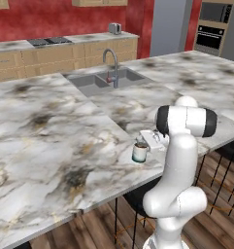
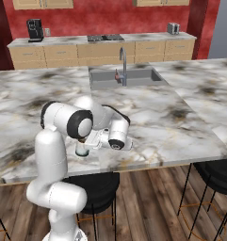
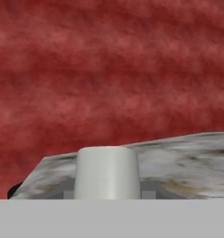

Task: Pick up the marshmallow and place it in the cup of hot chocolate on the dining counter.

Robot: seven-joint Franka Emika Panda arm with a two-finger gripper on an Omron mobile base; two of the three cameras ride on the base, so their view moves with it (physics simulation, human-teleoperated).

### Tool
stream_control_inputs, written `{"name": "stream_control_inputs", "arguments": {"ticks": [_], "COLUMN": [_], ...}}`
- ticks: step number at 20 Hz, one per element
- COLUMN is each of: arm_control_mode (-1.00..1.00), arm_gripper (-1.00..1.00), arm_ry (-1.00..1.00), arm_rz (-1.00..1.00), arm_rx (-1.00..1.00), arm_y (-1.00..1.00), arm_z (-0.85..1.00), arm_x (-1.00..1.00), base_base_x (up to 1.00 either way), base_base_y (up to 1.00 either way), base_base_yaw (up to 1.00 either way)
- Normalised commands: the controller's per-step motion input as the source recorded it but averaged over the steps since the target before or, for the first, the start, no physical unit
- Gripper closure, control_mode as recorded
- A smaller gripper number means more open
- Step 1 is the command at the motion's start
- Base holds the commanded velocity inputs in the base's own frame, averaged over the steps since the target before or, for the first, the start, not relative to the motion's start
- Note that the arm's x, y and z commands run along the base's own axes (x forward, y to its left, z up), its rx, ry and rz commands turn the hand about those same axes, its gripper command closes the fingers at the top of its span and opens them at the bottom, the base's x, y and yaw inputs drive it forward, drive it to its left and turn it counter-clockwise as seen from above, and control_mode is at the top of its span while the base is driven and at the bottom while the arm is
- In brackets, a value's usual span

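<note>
The marshmallow (image 3: 107, 172), a stubby white cylinder, stands large at the bottom of the hand view, held between the fingertips. My gripper (image 1: 140, 142) is shut on it and lies level, just above the cup of hot chocolate (image 1: 139, 153). The pale cup stands near the front edge of the dining counter (image 1: 50, 146). In the right base view the cup (image 2: 81, 151) peeks out under my forearm, with the hand (image 2: 116, 137) to its right. The cup's brown liquid shows at its rim in the left base view.
A steel sink (image 1: 96, 81) with an arched faucet (image 1: 112, 65) is set in the counter's far side. Black stools (image 2: 214, 174) stand under the front edge. Beyond, a shorter counter (image 2: 101, 40) runs along the red wall (image 3: 108, 69).
</note>
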Motion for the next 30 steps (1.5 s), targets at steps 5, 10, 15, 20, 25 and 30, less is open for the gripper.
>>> {"name": "stream_control_inputs", "arguments": {"ticks": [5,10,15,20,25,30], "arm_control_mode": [-1.0,-1.0,-1.0,-1.0,-1.0,-1.0], "arm_gripper": [-1.0,-1.0,-1.0,-1.0,-1.0,-1.0], "arm_ry": [-0.18,-0.12,-0.01,0.0,0.0,-0.13], "arm_rz": [0.0,0.0,-0.01,-0.01,0.0,-0.03], "arm_rx": [-0.07,-0.02,0.0,0.0,0.01,0.02], "arm_y": [0.39,0.12,0.0,0.0,-0.21,-0.18], "arm_z": [-0.02,0.0,0.0,0.0,0.23,0.77], "arm_x": [-0.79,-0.22,0.24,0.27,0.04,-0.61], "base_base_x": [0.0,0.0,0.0,0.0,0.0,0.0], "base_base_y": [0.0,0.0,0.0,0.0,0.0,0.0], "base_base_yaw": [0.0,0.0,0.0,0.0,0.0,0.0]}}
